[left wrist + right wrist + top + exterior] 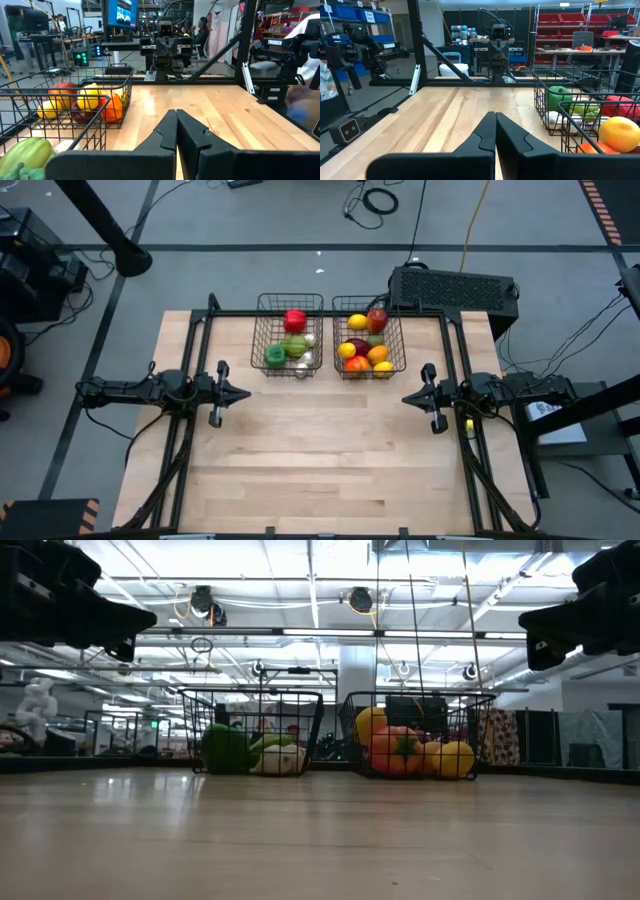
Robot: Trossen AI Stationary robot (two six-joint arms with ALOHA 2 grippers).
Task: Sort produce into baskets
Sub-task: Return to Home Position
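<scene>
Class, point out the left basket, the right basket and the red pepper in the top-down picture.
Left basket [259, 330]: high view, on its left wire wall.
Right basket [403, 340]: high view, on its right wire wall.
Red pepper [295, 320]: high view, on its middle.

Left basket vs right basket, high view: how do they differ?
Contents: the left basket holds green pieces, whitish bulbs and one red pepper; the right basket holds lemons, an apple and orange fruit.
Fill: the right basket looks fuller than the left basket.
Neighbour: the black box stands just behind the right basket, not the left basket.
Shared: dark rectangular wire mesh, side by side at the table's far edge.
</scene>
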